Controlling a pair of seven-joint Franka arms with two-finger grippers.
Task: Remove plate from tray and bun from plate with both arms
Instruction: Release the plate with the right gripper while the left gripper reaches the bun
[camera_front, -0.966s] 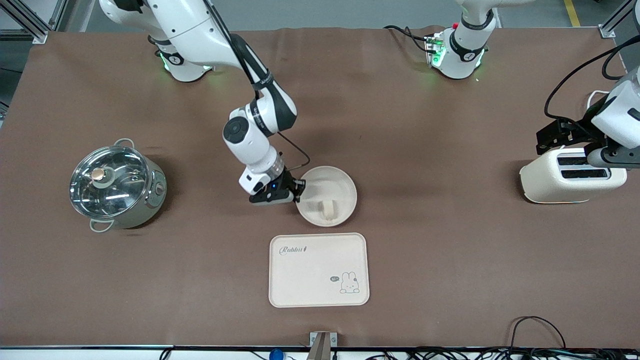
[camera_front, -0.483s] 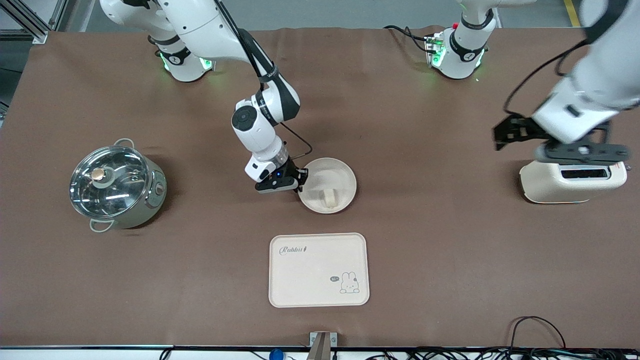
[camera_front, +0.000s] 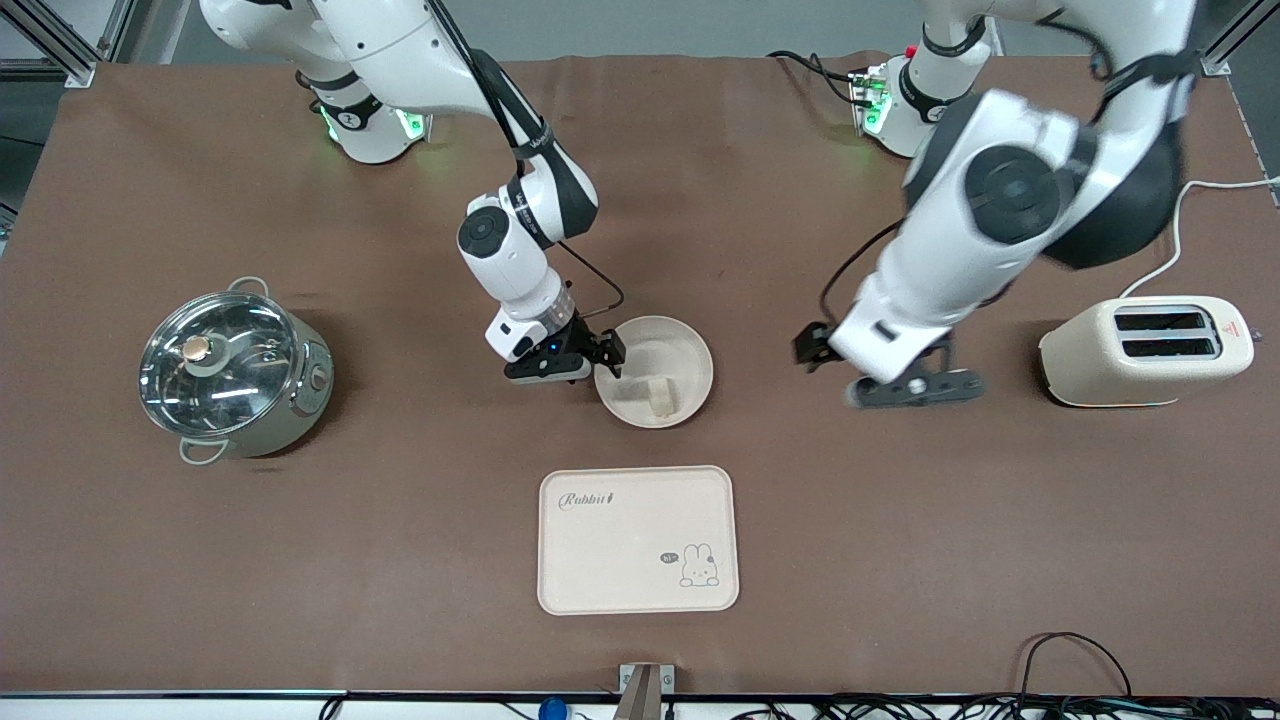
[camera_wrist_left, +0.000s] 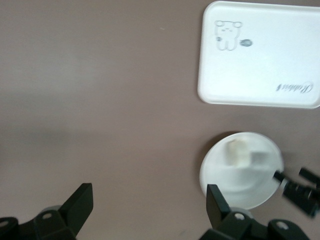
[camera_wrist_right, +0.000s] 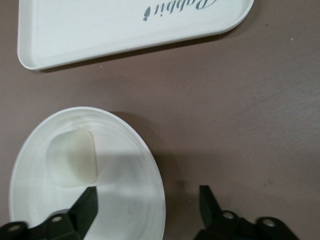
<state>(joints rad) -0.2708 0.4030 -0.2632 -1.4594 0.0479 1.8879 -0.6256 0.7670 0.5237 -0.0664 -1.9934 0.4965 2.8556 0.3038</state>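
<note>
Sitting off the cream rectangular "Rabbit" tray (camera_front: 638, 540) on bare brown table, farther from cam, the round cream plate (camera_front: 690, 352) is carrying the pale oval bun (camera_front: 659, 394). Right gripper (camera_front: 604, 362) is straddling its rim w/ jaws released — plate step looks done. Left gripper (camera_front: 915, 388) is hovering spread over table between plate & toaster (camera_front: 1145, 352), presumably heading for the bun.

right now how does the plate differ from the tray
The plate is round with a raised rim; the tray is rectangular with rounded corners. The plate is narrower than the tray. The plate holds the bun, while the tray carries nothing, only its printed Rabbit script and rabbit drawing. The plate lies farther from the front camera than the tray, apart from it. Both are cream-white and rest flat on the brown table.
</note>
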